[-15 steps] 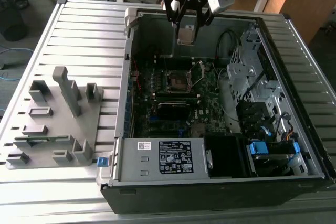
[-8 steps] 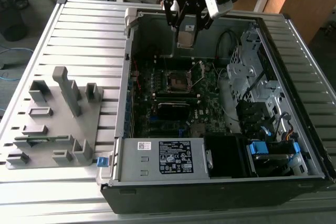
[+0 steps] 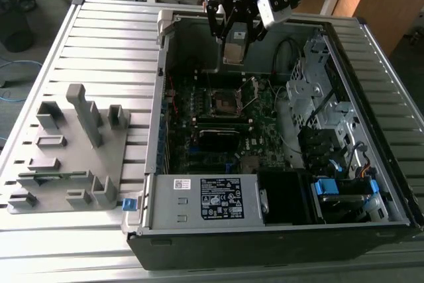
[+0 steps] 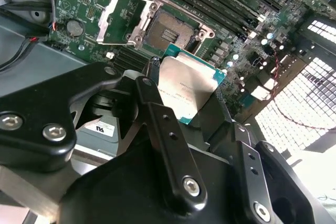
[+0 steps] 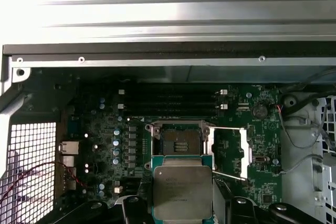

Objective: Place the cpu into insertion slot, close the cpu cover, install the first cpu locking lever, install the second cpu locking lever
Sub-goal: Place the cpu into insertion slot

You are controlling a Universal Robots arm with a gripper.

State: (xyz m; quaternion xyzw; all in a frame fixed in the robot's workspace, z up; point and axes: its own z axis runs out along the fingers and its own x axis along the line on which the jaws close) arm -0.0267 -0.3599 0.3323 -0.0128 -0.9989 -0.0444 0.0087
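– Exterior view, claw status?
– Clamped on chip, chip up in air over the board, apart from the bare socket
– Cover?
– Cover flipped open right beside socket, chip not seated yet

My pincer is matt black with silver screw heads. The cpu has a dull silver-grey top bordered in teal-green. The cpu cover is bright silver. The insertion slot is dark, with a fine grey pin grid. The motherboard is dark green, dotted with silver capacitors. The case wall carries a perforated mesh pattern. The table is pale grey, ribbed in parallel slats.
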